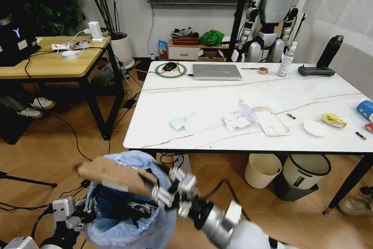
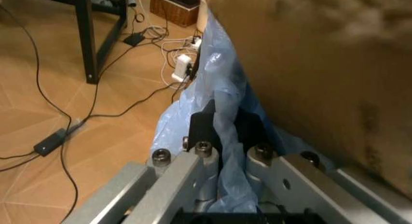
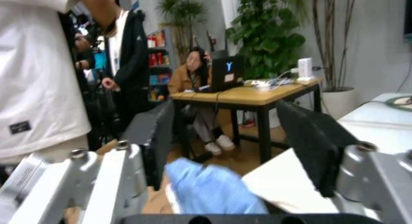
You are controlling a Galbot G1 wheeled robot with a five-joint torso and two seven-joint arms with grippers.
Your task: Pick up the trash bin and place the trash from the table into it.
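Left end effector (image 2: 222,137) pinches the trash bin's (image 1: 131,214) thin, slippery liner; right end effector (image 1: 166,188), spread open, by stiff, light cardboard (image 1: 113,178)

Even indoor light; both wrist views blur up close.

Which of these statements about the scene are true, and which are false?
1. The flat silver laptop on the white marble-look table is closed. True.
2. The left end effector pinches the rim of the blue-bag-lined trash bin. True.
3. The brown cardboard piece lies on the table. False: it is over the bin's mouth, beside the right end effector.
4. The right end effector's fingers are shut. False: they stand apart.
5. Crumpled white tissues lie on the table. True.
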